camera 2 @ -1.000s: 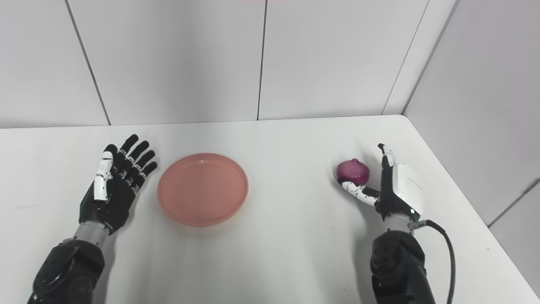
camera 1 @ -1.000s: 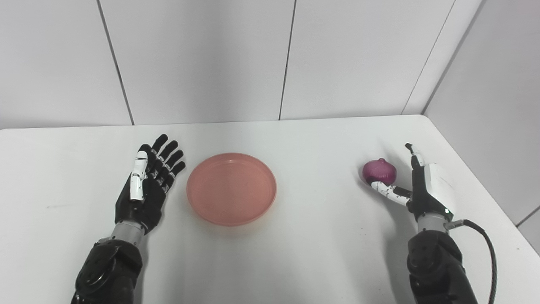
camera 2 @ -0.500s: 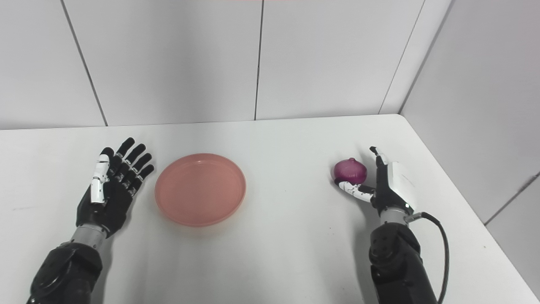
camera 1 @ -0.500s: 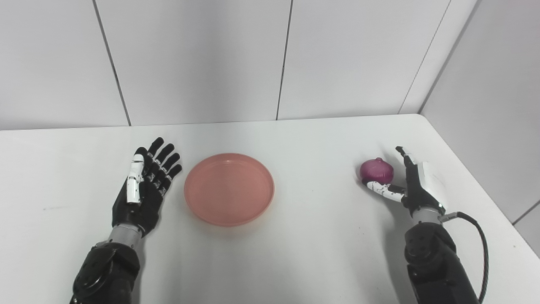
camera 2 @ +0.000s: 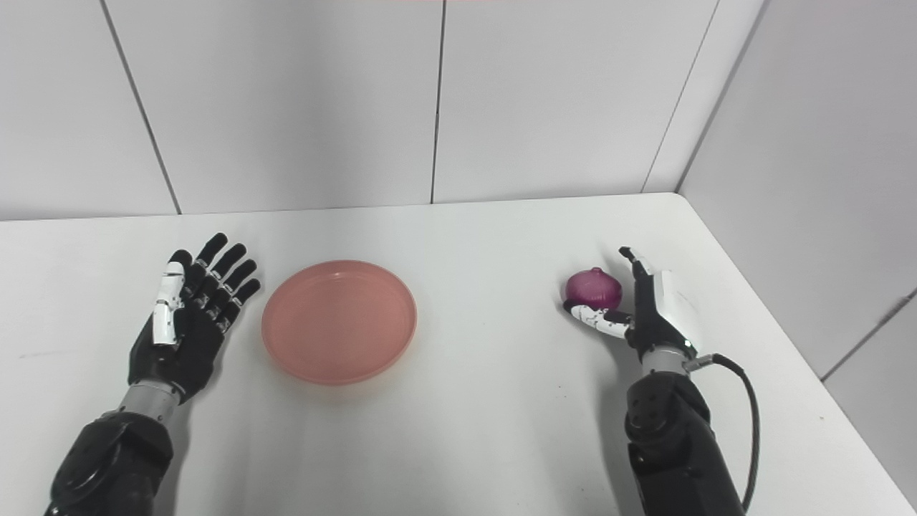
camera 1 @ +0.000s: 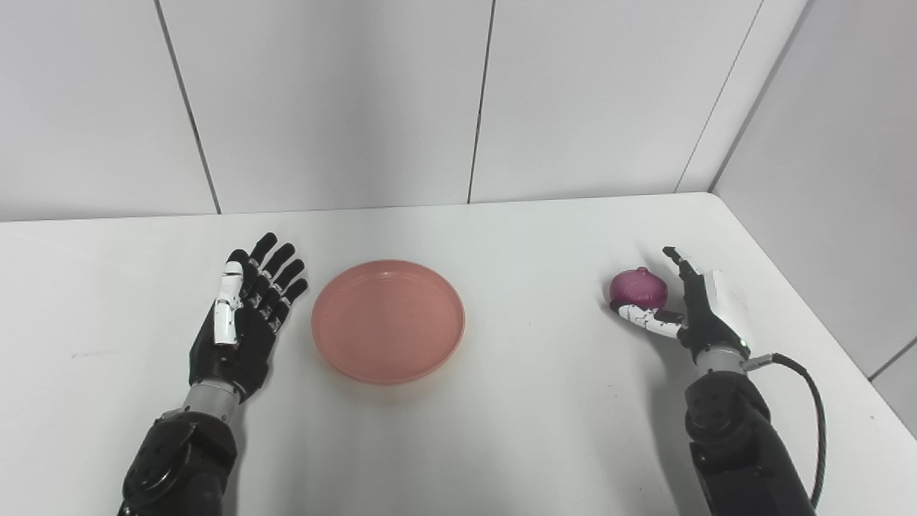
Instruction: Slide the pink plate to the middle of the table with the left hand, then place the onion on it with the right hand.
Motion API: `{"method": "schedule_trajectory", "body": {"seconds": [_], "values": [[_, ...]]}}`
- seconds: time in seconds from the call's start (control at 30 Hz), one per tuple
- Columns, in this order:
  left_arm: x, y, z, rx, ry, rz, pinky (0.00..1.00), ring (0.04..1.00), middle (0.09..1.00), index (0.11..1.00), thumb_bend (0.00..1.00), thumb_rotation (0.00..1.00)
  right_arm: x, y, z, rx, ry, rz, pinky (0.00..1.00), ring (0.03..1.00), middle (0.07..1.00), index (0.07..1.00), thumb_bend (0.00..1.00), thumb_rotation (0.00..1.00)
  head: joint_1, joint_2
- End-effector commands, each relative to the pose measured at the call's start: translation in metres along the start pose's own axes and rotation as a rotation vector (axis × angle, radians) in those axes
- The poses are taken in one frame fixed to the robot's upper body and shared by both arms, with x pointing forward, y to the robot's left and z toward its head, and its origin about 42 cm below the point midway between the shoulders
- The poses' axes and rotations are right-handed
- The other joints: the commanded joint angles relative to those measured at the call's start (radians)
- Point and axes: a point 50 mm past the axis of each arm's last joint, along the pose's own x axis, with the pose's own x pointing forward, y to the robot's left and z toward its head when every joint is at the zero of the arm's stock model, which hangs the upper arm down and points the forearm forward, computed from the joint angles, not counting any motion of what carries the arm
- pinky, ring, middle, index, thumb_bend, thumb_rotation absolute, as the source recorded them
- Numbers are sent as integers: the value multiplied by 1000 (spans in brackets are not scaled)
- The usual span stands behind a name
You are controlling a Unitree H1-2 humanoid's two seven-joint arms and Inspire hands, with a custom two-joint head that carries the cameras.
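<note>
We judge the slide done: the round, shallow pink plastic plate (camera 1: 388,321) lies flat on the white bench (camera 1: 544,401), just right of our open, empty left robot hand (camera 1: 243,315). We are now on the onion step. The small round purple onion (camera 1: 638,287) sits upright, tip up, no long axis, between thumb and fingers of our right robot hand (camera 1: 684,304), not visibly clamped. Next we must close, lift, and carry leftward.
</note>
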Motion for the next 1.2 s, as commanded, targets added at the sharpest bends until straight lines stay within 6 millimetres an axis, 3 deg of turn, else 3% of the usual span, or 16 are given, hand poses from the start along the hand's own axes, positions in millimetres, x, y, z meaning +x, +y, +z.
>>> {"method": "schedule_trajectory", "body": {"seconds": [0.0,0.2,0.47,0.77,0.9,1.0,1.07,1.17], "values": [[8,-10,18,7,-85,-49,931,928,936,925,457,1000,8,-15,15,13,-65,-36,747,859,892,896,1000,400,1,-1],[9,-9,18,0,-86,-47,938,933,939,928,455,1000,9,-15,18,23,-69,-9,728,838,872,882,1000,364,2,0],[8,-10,18,0,-86,-45,929,929,936,924,457,1000,12,-17,21,-13,-79,26,599,729,799,848,1000,365,4,3],[7,-12,18,-1,-86,-39,931,931,936,927,450,1000,12,-21,25,-69,-124,28,544,638,693,710,948,179,7,6],[7,-12,19,-2,-86,-36,925,928,933,923,448,1000,13,-23,27,-129,-143,20,458,526,580,581,868,40,8,6],[7,-11,18,-6,-87,-39,926,928,933,924,451,1000,14,-24,27,-154,-157,20,439,508,563,507,595,115,9,7],[7,-12,18,-5,-87,-38,927,929,933,923,454,1000,14,-25,27,-165,-154,26,431,503,559,491,534,131,11,8],[7,-12,18,-2,-88,-38,927,929,934,926,455,1000,15,-26,27,-177,-159,30,412,489,550,487,522,132,12,9]]}}
